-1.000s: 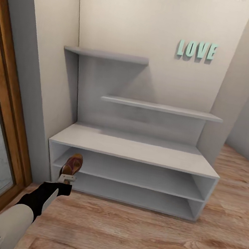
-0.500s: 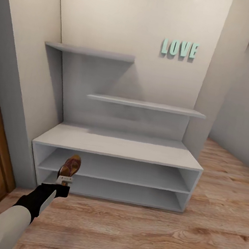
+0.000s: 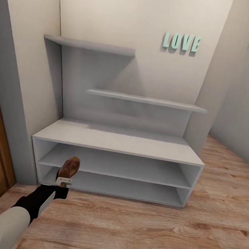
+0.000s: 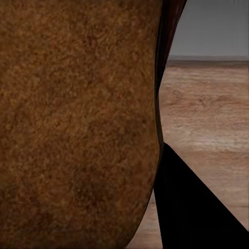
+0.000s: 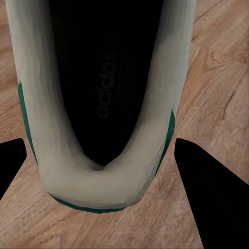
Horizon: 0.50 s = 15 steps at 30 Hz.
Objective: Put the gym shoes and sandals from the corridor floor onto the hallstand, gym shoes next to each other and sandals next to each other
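Sandal (image 3: 69, 168) rides clamped in my left gripper (image 3: 64, 181), raised before the hallstand (image 3: 119, 142) — its straps hidden. Gym shoe (image 5: 104, 104) fills the right gripper's (image 5: 104, 171) gap; it looks clamped, toe cut off.

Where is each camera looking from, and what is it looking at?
Head view: up on the robot's head, looking down at the hallstand; the left arm and its jaws holding a sandal show.
Left wrist view: by the left jaws, facing the sandal; both views share it.
Right wrist view: by the right jaws, facing a gym shoe over the floor.
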Available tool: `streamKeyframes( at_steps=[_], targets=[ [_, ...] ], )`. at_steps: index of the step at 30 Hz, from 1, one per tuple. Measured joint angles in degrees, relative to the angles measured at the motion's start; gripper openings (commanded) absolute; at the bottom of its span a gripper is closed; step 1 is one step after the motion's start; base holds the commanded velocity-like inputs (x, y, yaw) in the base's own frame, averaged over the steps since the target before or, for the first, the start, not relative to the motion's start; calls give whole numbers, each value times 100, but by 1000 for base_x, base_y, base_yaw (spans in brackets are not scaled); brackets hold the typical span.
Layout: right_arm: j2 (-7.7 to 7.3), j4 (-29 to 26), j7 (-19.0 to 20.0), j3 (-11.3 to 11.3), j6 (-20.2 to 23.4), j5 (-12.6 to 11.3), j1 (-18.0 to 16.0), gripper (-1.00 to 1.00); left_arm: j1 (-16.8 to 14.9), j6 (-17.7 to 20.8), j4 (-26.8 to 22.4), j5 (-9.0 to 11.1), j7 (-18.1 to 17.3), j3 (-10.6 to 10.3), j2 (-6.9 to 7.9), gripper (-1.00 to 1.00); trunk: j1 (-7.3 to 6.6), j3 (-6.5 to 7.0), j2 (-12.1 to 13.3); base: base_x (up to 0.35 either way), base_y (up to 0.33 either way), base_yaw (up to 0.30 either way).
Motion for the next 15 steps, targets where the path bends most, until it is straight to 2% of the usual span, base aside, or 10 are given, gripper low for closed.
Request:
streamKeyframes(
  at_steps=[5,11,13,15],
  targets=[
    [0,-1,2,1,0,1,0,-100,-13,1,-38,2,46,17,15,-100,110,-135,-201,0,0,0],
    [0,2,0,1,0,0,0,-100,-72,44,-63,9,369,30,9,-100,242,-298,-441,0,0,0],
    [0,2,0,1,0,0,0,-100,-89,199,-78,7,393,30,9,-100,286,-352,-521,0,0,0],
    [0,2,-3,1,0,0,0,-100,-149,520,-98,1,402,29,1,-100,330,-405,-602,0,0,0]
  ],
)
